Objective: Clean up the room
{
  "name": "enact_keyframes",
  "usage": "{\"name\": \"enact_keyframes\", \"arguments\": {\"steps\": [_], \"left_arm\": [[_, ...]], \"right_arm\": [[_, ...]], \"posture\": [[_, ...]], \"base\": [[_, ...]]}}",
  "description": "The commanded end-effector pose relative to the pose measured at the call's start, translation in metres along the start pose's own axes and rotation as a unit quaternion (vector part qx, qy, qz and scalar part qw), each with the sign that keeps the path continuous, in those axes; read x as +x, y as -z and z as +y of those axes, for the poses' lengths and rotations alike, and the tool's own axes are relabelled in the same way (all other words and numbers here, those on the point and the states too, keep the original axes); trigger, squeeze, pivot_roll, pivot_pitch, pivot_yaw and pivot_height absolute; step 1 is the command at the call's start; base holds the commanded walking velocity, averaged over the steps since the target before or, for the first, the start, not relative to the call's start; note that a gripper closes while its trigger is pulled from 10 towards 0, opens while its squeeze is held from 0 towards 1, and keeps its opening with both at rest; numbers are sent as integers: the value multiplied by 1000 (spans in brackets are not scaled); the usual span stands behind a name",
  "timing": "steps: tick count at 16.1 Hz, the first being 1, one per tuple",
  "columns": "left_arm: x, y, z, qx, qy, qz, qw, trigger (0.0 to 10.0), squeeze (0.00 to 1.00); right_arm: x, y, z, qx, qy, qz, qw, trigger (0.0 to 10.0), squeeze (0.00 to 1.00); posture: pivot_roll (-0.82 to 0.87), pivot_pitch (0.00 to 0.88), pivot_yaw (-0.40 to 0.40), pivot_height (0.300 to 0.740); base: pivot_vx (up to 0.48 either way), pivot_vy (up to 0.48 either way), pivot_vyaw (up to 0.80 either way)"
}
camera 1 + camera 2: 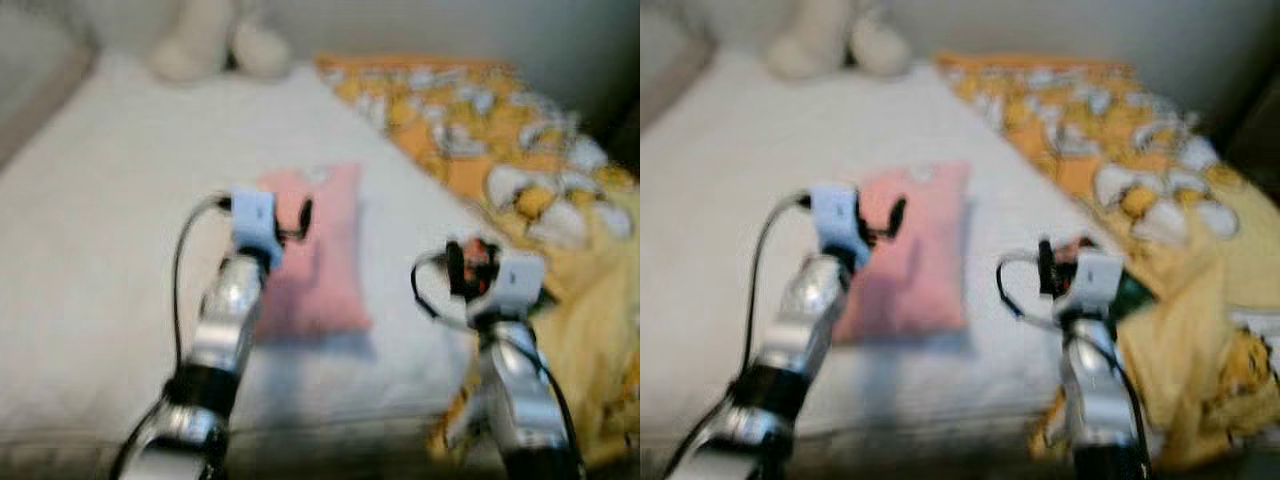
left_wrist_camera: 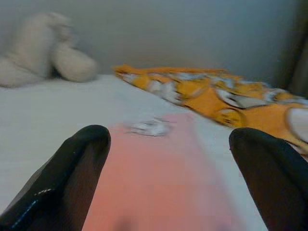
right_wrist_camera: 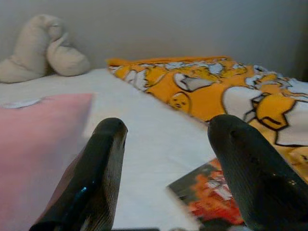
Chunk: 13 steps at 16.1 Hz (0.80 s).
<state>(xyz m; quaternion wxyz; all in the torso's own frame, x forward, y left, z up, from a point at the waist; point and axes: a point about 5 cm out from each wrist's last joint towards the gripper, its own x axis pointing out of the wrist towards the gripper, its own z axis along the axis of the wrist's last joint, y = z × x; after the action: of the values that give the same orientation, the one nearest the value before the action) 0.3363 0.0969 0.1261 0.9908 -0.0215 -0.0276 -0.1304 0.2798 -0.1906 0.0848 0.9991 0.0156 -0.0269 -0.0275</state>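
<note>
Both silver arms reach out over the near edge of a white bed, the biggest thing in sight, and the head views are blurred. Along the bed's right side lies a rumpled yellow-orange blanket with a cartoon print, spilling over the near right corner. A cream plush toy sits at the far end against the wall. Flat in the middle of the bed lies a pink pillow, with a small white tag or scrap at its far end. Smallest is a dark card or booklet with red print on the sheet, near the blanket's edge.

Tidying probably begins with the pillow or the card. For the pillow, the left arm should come down over a near corner and pinch fabric, not press flat into the mattress; waiting for a steady view first would help.

The left gripper hovers high over the pillow, fingers spread wide, holding nothing. The right gripper hangs well above the card, also wide apart and empty.
</note>
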Motion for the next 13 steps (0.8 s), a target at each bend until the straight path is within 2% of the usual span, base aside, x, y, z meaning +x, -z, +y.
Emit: {"name": "enact_keyframes", "arguments": {"steps": [1,5,9,12,13], "left_arm": [[3,-2,-2,1,13,5,1000,10000,0],[8,-8,5,13,-18,4,1000,10000,0],[24,-22,18,6,-27,13,1000,10000,0],[34,-20,53,15,-61,68,996,10000,0],[35,-16,72,13,-80,108,991,10000,0]], "right_arm": [[1,1,-1,2,3,6,1000,10000,0],[4,1,-2,0,-5,13,1000,10000,0],[15,-1,2,18,-42,30,998,10000,0],[26,-1,3,31,-58,45,997,10000,0],[34,-1,1,44,-57,54,996,10000,0]], "posture": [[11,0,-13,728],[11,0,-11,728],[9,0,-8,728],[17,0,-10,728],[20,0,-11,728]], "base": [[0,0,0],[0,0,0],[0,0,0],[0,0,0],[0,0,0]]}}
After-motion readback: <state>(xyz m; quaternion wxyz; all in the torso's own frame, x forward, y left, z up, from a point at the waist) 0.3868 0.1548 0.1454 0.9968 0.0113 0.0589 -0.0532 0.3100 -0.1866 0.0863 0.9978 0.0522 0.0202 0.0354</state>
